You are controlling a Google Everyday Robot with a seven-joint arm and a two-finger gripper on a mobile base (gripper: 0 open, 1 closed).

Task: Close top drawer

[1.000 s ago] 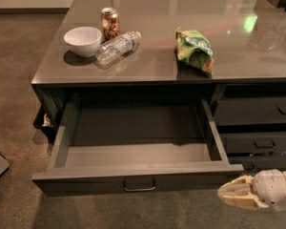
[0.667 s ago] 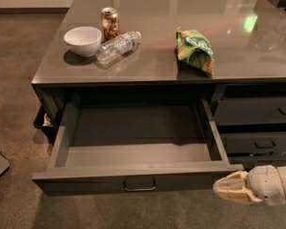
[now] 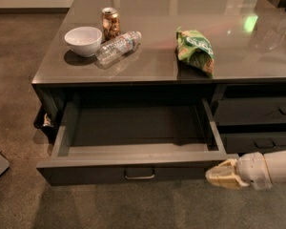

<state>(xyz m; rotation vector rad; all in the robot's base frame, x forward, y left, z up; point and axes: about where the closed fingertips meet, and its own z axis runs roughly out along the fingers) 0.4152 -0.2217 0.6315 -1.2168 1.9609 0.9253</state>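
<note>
The top drawer (image 3: pixel 86 173) is pulled far out of the low dark cabinet. It is wide, deep and charcoal grey, and its grey inside (image 3: pixel 133 128) holds nothing. A small metal bar handle (image 3: pixel 139 175) sits at the middle of its tall flat front. My gripper (image 3: pixel 215 175) comes in from the lower right with its pale fingers slightly parted. Its tip is at the right end of the drawer front, touching it or nearly so.
On the glossy cabinet top (image 3: pixel 148 68) stand a white bowl (image 3: pixel 83 40), a can (image 3: pixel 110 23), a lying plastic bottle (image 3: pixel 117 46) and a green chip bag (image 3: pixel 196 50). Slimmer dark drawers (image 3: pixel 257 111) are at the right. Brown carpet (image 3: pixel 14 104) surrounds the cabinet.
My gripper has moved left along the floor side, from clear of the drawer to its front's right end. The drawer stands a little less far out than before.
</note>
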